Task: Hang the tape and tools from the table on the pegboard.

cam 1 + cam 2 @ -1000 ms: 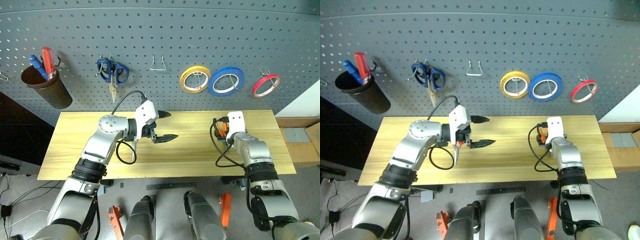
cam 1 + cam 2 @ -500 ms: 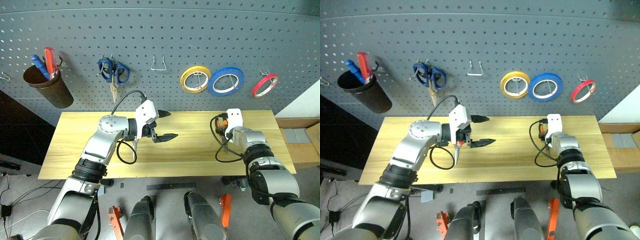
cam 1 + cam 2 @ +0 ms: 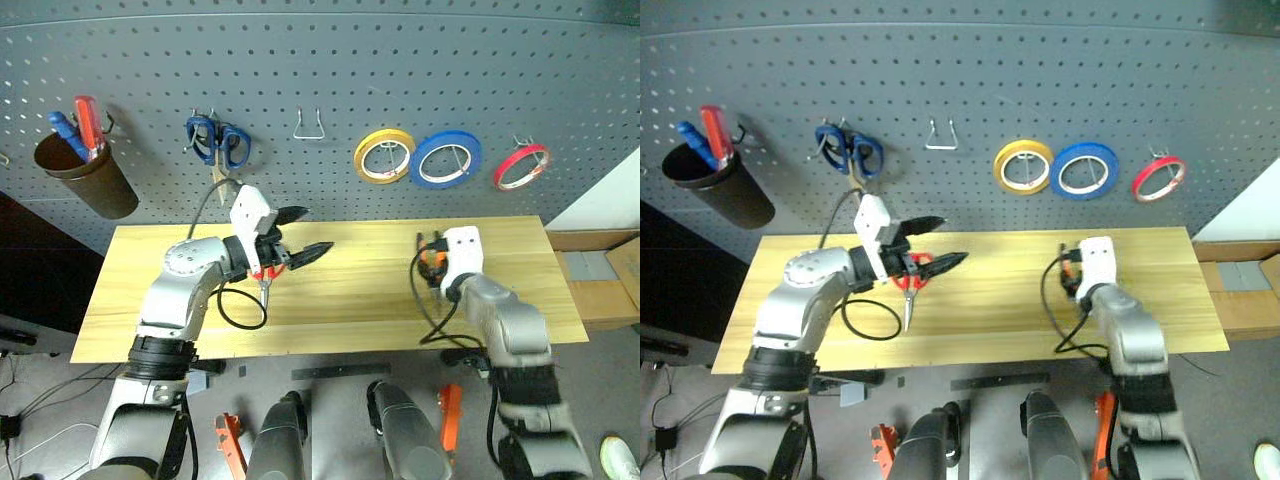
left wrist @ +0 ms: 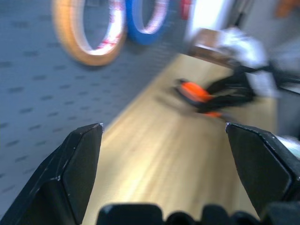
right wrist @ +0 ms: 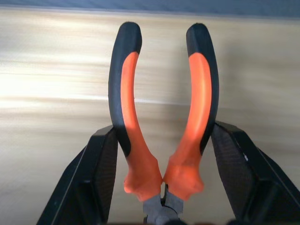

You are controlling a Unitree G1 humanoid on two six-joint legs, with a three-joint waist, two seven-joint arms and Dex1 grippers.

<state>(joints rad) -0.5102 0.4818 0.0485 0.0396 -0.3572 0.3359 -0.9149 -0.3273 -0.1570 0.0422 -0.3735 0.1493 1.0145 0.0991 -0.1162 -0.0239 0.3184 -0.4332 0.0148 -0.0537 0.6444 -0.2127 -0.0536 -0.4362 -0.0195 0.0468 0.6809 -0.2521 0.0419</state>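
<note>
Now the right claw [image 5: 161, 187] grips the pliers [image 5: 161, 117] by their orange-and-black handles, above the table [image 3: 350, 300] toward 3 o'clock. The left claw [image 3: 300, 235] gapes wide and empty, with the red-handled scissors [image 3: 910, 285] lying just beneath it at 9 o'clock.

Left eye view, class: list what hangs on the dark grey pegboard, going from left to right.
Brown cup holding red and blue screwdrivers → blue-handled scissors → bare metal wire hook → yellow tape roll → wider blue tape roll → thin red tape ring.
</note>
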